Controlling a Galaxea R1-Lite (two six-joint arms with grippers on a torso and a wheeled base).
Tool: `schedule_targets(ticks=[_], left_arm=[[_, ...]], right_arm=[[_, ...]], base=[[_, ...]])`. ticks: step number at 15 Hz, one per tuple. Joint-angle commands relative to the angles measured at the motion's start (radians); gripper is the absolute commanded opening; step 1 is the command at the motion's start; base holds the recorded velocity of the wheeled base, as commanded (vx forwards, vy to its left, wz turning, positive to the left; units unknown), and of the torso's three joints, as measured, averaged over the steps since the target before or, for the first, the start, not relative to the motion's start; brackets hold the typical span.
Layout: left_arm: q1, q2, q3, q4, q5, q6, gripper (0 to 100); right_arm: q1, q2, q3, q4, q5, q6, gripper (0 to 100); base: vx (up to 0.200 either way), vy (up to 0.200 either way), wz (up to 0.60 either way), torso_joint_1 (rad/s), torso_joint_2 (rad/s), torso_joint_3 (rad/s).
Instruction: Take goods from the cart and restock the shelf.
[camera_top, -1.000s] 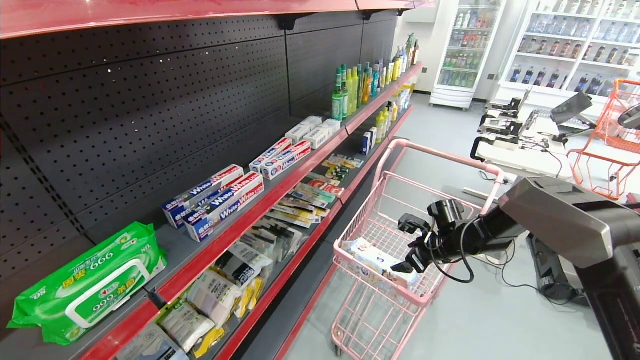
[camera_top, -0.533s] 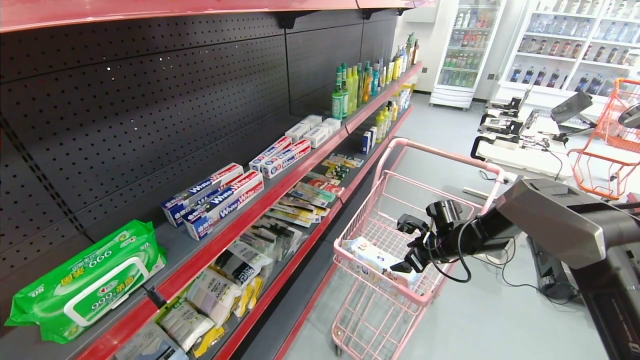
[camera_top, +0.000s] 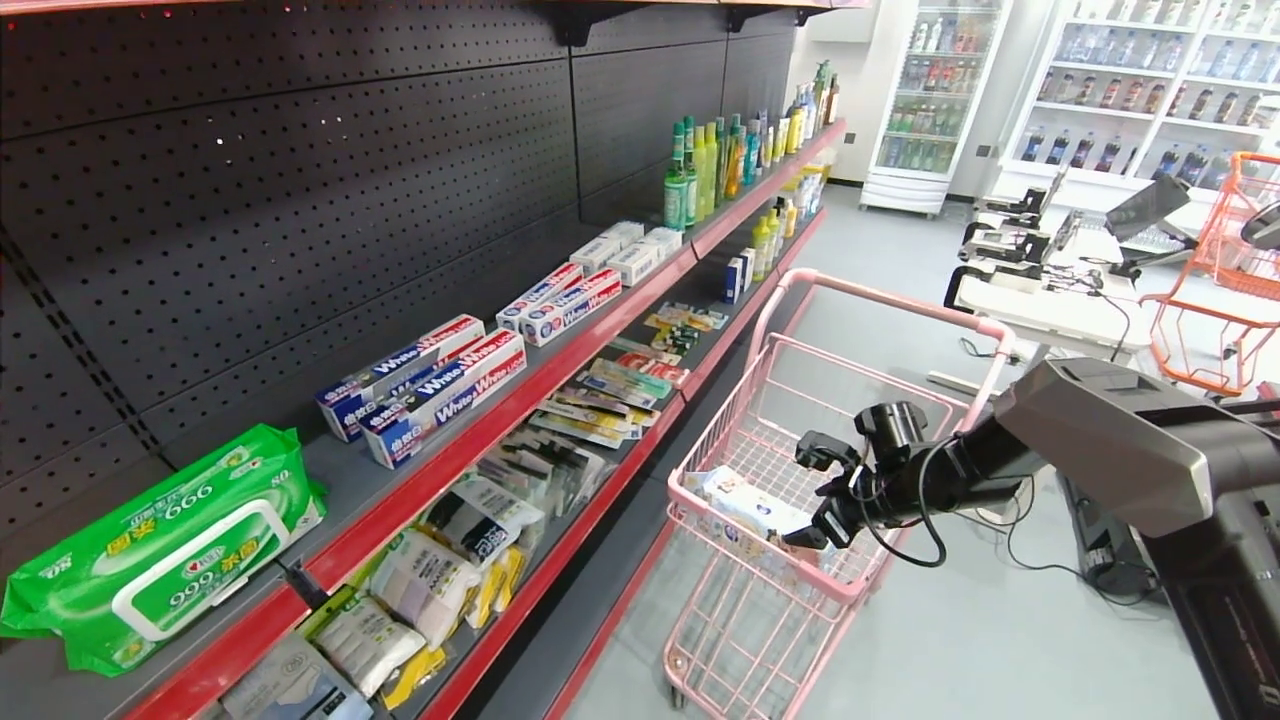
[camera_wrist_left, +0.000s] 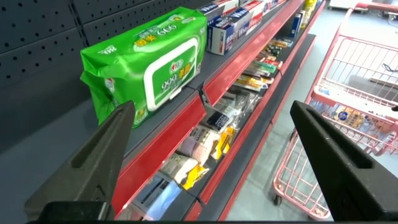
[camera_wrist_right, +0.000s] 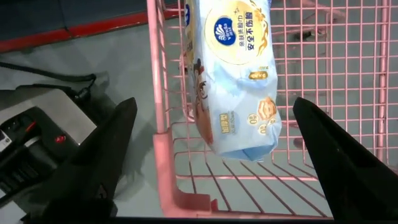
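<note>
**Store aisle: right gripper over the cart pack**

Head view: shelf (camera_top: 450, 465) on my left, with the pink cart (camera_top: 760, 550) beside it. A blue pack (camera_top: 745, 500) lies at the near end of the basket. My right gripper (camera_top: 812, 495) hangs just above it, fingers spread.

Left wrist view: left gripper (camera_wrist_left: 211, 106) spread wide, holding nothing, near the green wipes (camera_wrist_left: 149, 62) on the shelf.

Right wrist view: the pack (camera_wrist_right: 233, 74) lies below, between my open fingers, close to the cart wall (camera_wrist_right: 161, 124). My call: drop straight, keep the wall-side finger inside the wire, and pinch across the narrow width.
</note>
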Motion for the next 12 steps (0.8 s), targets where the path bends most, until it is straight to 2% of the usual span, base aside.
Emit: schedule_targets(ticks=[1,5,12], left_arm=[[0.000,0.001,0.000,0.000,0.000,0.000,100],[0.000,0.001,0.000,0.000,0.000,0.000,100],[0.000,0.001,0.000,0.000,0.000,0.000,100]], right_arm=[[-0.012,-0.004,0.000,-0.001,0.005,-0.006,100],[-0.045,-0.003,0.002,0.003,0.023,-0.087,100],[-0.067,0.003,-0.007,0.001,0.055,-0.087,100]], base=[[0.000,0.000,0.00,-0.149,0.31,0.159],[0.000,0.000,0.00,-0.159,0.33,0.176],[0.000,0.000,0.00,-0.156,0.34,0.183]])
